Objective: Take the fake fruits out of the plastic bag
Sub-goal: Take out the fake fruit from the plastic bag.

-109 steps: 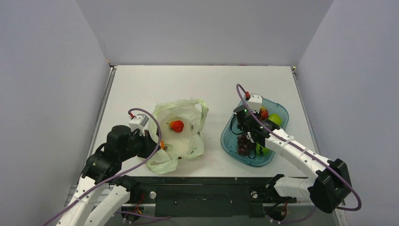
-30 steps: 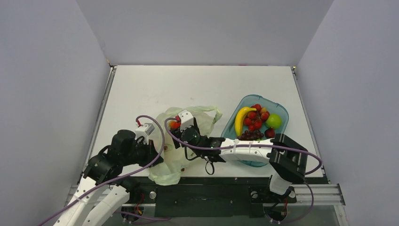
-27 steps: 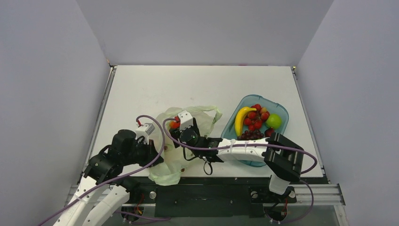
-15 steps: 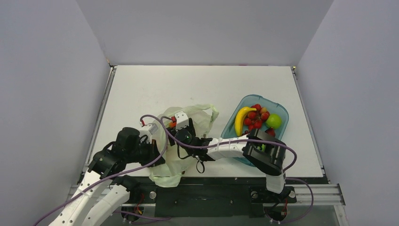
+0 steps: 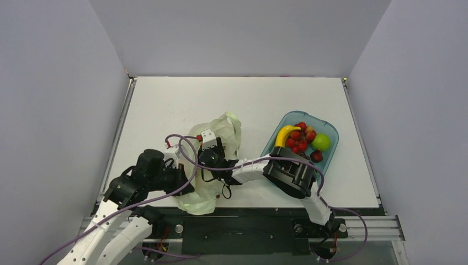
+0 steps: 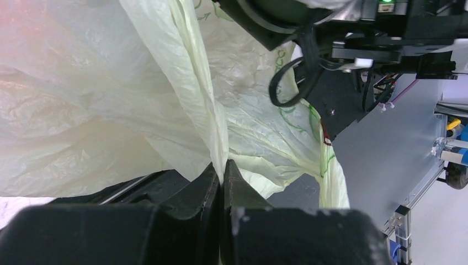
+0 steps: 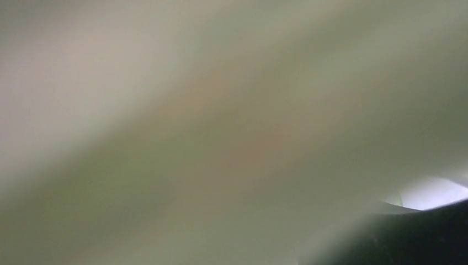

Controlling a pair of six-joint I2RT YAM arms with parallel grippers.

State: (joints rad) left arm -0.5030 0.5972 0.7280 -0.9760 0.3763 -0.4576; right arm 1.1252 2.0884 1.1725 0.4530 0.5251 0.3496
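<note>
The pale-green plastic bag [image 5: 227, 128] lies bunched at the table's near left. My left gripper [image 5: 185, 178] is shut on a fold of the bag's film, seen pinched between the jaws in the left wrist view [image 6: 221, 172]. My right arm reaches across from the right and its wrist [image 5: 211, 158] is pushed into the bag. Its fingers are hidden by the film. The right wrist view shows only blurred greenish film [image 7: 221, 121] against the lens. The yellow banana [image 5: 283, 135] lies in the blue tray [image 5: 333, 134]. The orange fruit and the red fruit with a green top are hidden.
The tray also holds a small red cluster [image 5: 299, 138], a round green fruit [image 5: 322, 142] and a dark red fruit [image 5: 316, 156]. The right arm's links [image 5: 287, 176] lie low across the tray's near end. The right arm's black wrist parts and cables [image 6: 342, 83] fill the left wrist view's upper right.
My right arm has swung from the tray leftward and pushed further into the bag. The bag has bunched up and the red fruit no longer shows. My left gripper keeps its hold.
</note>
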